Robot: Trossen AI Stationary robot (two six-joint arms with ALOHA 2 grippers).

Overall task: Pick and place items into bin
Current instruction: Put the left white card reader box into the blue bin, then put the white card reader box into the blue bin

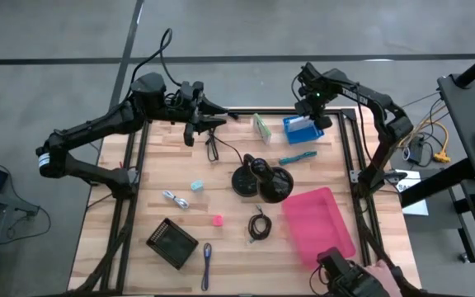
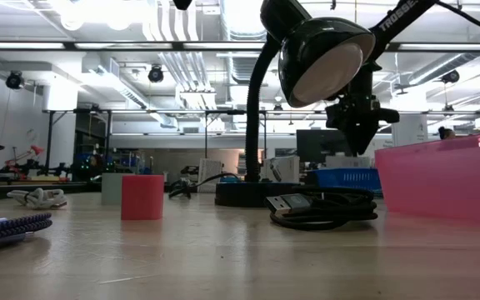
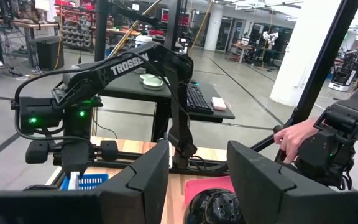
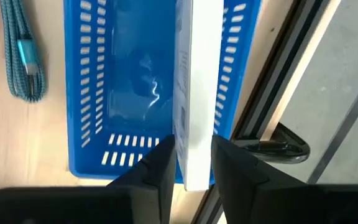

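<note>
Between the right end effector's fingers you see a flat white packet standing on edge, its long axis running straight ahead over the blue bin; the fingers are narrow and look to be just easing off it, so a release drops it directly below. Beside the bin lies a teal braided cable. At the desk's far left edge your left end effector waits, fingers part-open and empty. Farther off, the right arm's link reads "TROSSEN".
</note>
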